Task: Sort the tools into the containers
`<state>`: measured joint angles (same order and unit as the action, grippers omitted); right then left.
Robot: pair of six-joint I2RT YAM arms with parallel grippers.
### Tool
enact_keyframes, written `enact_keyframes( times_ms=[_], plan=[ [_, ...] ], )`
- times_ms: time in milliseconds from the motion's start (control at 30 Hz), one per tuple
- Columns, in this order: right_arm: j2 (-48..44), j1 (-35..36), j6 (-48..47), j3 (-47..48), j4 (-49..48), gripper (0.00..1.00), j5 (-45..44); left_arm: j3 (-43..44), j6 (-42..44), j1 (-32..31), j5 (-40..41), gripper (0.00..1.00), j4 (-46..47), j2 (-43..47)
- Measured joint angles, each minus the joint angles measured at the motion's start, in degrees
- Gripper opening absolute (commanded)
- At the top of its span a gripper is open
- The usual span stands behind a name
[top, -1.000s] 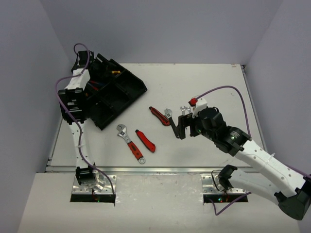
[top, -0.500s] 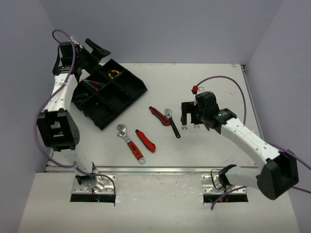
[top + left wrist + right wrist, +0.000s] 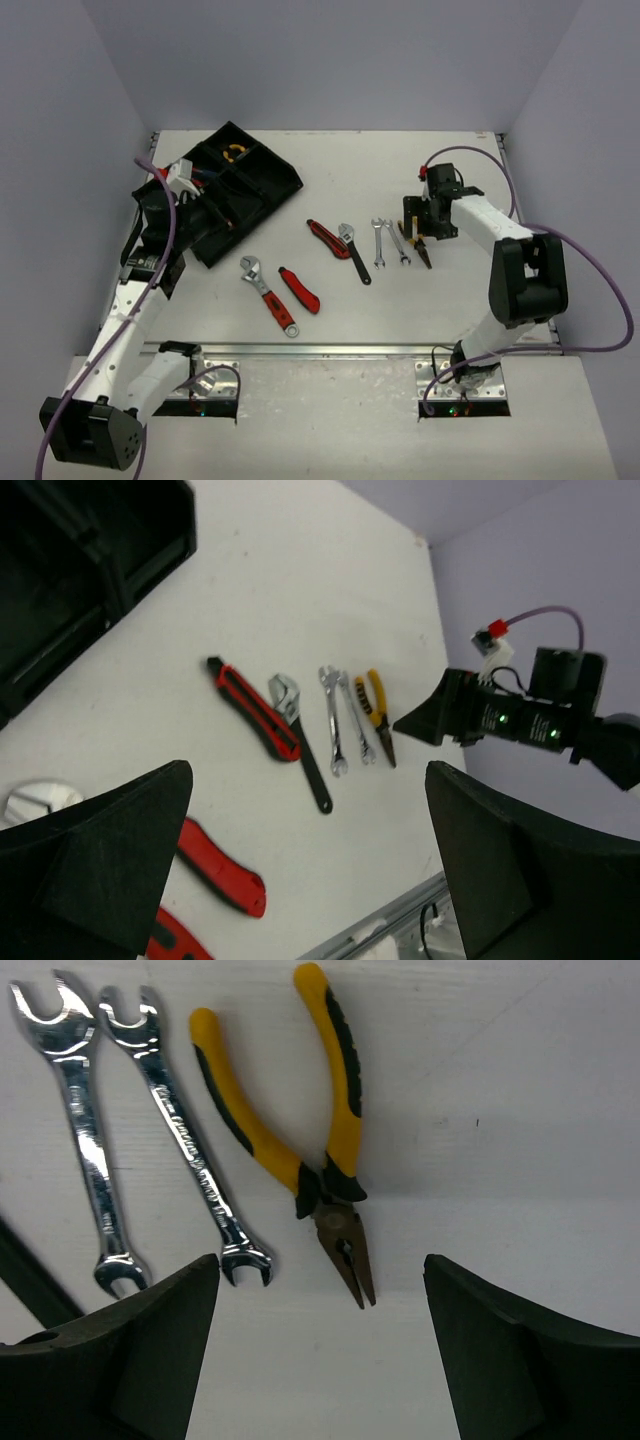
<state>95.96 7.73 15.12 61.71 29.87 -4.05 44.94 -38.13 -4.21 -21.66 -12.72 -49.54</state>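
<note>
The black divided tray lies at the far left and holds yellow-handled pliers and other small tools. On the table lie a red utility knife, a black-handled wrench, two silver spanners and yellow pliers. Nearer me are a red-handled wrench and a second red knife. My right gripper hangs open just above the yellow pliers, jaws either side of their nose. My left gripper is open and empty over the tray's left part.
The left wrist view shows the tray's edge, the knife, the spanners and the right gripper beyond them. The right wrist view shows both spanners left of the pliers. Walls close in on both sides.
My right gripper moved right and away from over the spanners to over the yellow pliers. My left arm swung up from behind the tray to high over its left part.
</note>
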Motion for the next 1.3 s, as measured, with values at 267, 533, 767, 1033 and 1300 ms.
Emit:
enact_keyframes(
  times_ms=[267, 533, 767, 1033, 1300],
  plan=[
    [7.9, -2.0, -1.5, 0.3, 1.4, 0.75, 0.0, -3.1, 9.7, 0.0, 2.4, 1.00, -13.1, 9.2],
    [11.7, -2.0, -2.1, 2.3, 0.3, 0.30, 1.0, -3.3, 13.2, 0.0, 0.6, 1.00, -14.5, 9.0],
    [11.5, -2.0, -1.5, 2.2, -0.3, 0.00, 0.6, -4.1, 13.9, 0.0, -0.5, 1.00, -15.3, 7.8],
    [6.7, -1.1, 0.4, -4.2, -5.1, 0.00, 0.4, -4.5, 13.8, 0.0, -1.9, 1.00, -14.6, 7.5],
    [1.1, -0.6, 2.7, -10.9, -7.4, 0.00, 1.5, -7.3, 11.2, 0.0, -4.7, 1.00, -10.2, 5.6]
  ],
)
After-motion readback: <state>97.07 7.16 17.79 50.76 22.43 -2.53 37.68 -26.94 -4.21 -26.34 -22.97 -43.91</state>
